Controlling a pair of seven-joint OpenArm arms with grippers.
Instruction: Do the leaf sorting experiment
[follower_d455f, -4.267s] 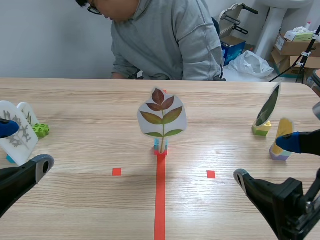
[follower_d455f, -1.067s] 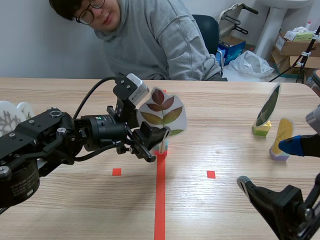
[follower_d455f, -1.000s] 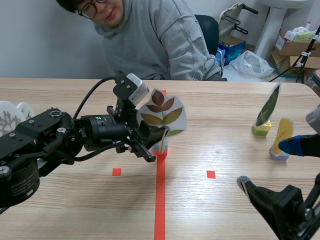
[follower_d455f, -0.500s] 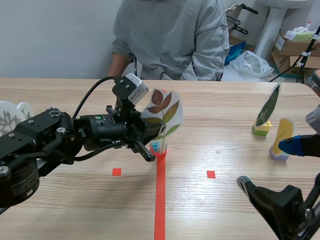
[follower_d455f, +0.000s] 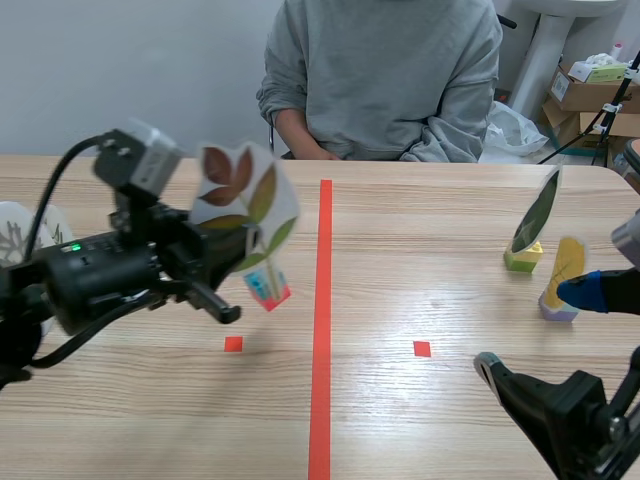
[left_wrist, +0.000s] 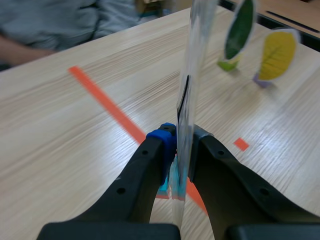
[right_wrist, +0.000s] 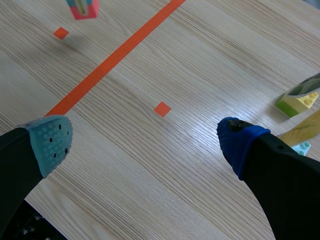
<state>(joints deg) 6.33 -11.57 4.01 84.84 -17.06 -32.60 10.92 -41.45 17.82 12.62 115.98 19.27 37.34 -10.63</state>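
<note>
The left gripper (follower_d455f: 232, 262) is clamped on the clear laminated card showing a brown-and-green compound leaf (follower_d455f: 245, 200), its fingers pinching the sheet low down, just above the card's pink-and-blue block foot (follower_d455f: 267, 288). The card hangs over the pale wooden table (follower_d455f: 420, 250), left of the orange-red tape line (follower_d455f: 322, 300). Its long axis is tilted: foot low and nearer the line, leaf tip up and leaning toward the left arm's side (in the left wrist view it shows edge-on). The right gripper (follower_d455f: 532, 325) sits low at the robot's right with its fingers spread wide, holding nothing. Beside it stand an upright green leaf card on a green-and-yellow block (follower_d455f: 537, 215) and a yellow leaf card on a purple block (follower_d455f: 567, 268).
</note>
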